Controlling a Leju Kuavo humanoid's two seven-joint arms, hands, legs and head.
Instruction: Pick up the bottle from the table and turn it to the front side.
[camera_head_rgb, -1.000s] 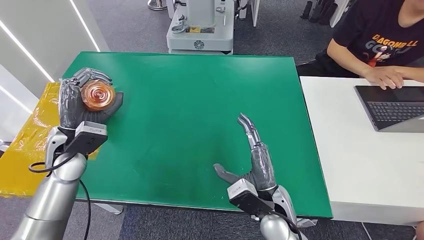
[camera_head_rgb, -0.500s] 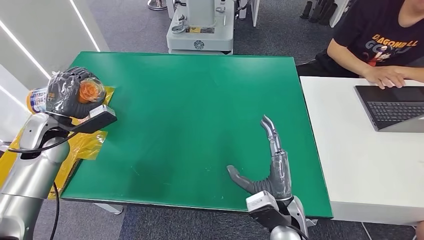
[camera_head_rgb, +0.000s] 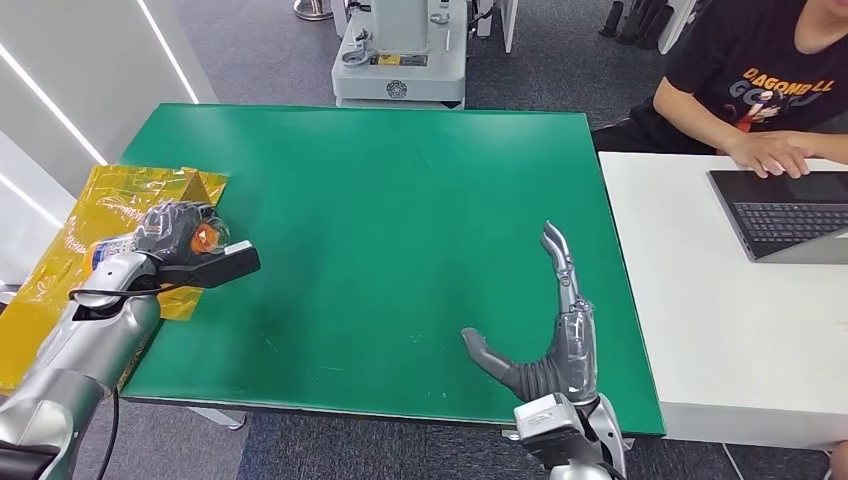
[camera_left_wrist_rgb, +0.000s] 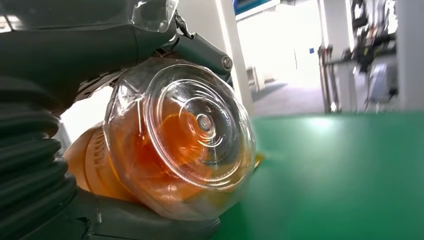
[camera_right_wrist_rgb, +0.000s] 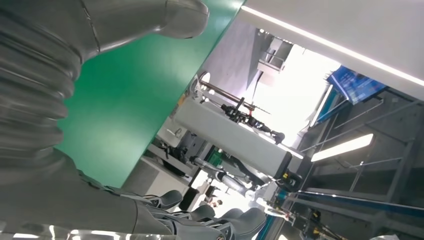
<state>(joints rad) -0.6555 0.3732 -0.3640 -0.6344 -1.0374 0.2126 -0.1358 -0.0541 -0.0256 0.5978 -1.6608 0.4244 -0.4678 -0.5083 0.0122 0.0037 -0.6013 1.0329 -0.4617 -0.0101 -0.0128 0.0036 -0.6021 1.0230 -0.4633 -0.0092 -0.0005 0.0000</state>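
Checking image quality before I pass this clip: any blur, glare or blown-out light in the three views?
Head view: sharp and evenly lit, glare on the yellow foil. Left wrist view: the bottle in the left hand is sharp with highlights on its base, the green table beyond is soft, the background overexposed. Right wrist view: the right hand looms large, the middle blown out.

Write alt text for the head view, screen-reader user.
The robot's left hand holds an orange bottle on its side at the left edge of a green table, above a yellow-wrapped box. Its right hand is open and empty over the table's near edge. A person sits at a laptop, far right.
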